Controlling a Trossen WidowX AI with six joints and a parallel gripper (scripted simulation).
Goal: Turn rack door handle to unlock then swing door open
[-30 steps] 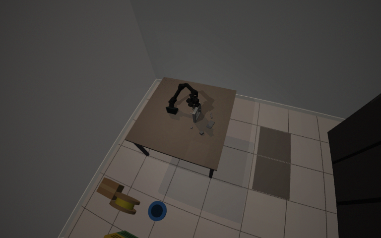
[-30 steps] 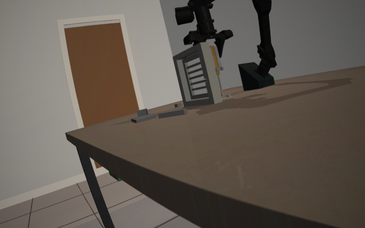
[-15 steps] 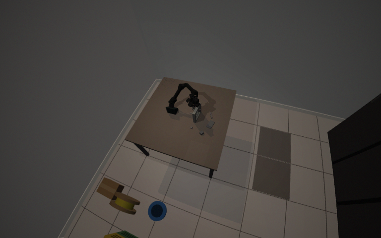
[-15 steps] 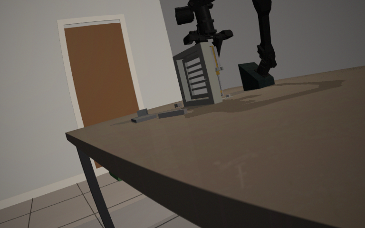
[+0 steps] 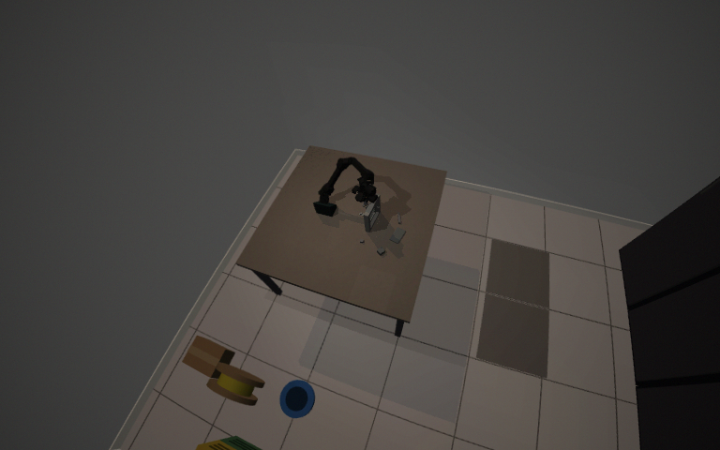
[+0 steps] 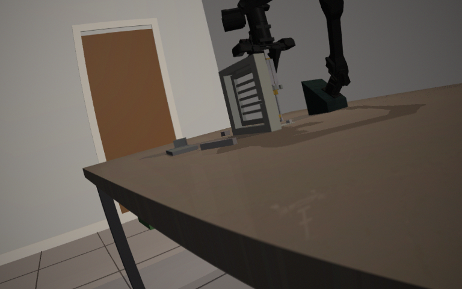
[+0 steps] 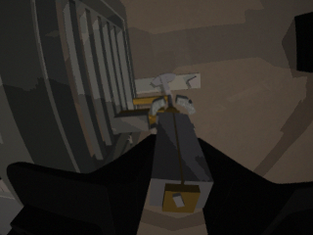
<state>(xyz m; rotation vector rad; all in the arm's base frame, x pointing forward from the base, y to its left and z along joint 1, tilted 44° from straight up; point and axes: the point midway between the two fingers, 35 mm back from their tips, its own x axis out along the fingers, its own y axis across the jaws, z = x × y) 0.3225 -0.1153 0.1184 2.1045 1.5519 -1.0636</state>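
Observation:
The grey rack frame (image 5: 367,222) (image 6: 271,102) stands upright on the table. Its slatted door (image 6: 253,121) (image 7: 100,88) looks closed, in line with the frame. The upright handle (image 7: 166,157) stands in front of the door; its two grey halves are pressed close together, with a thin orange strip between them and an orange block at the near end. My gripper (image 5: 366,202) (image 6: 269,65) (image 7: 174,141) points down and is shut on the handle near its top, one finger on each side. One finger is partly hidden behind the frame in the exterior view. The handle's exact turn is hard to tell.
On the table (image 5: 318,254) (image 6: 306,170), near the frame, lie a flat grey block (image 5: 397,235), a smaller grey piece (image 5: 381,250), a tiny piece (image 5: 362,241) and a thin light piece (image 5: 398,217). The dark arm base (image 5: 324,208) (image 6: 316,99) stands on the handle's side.

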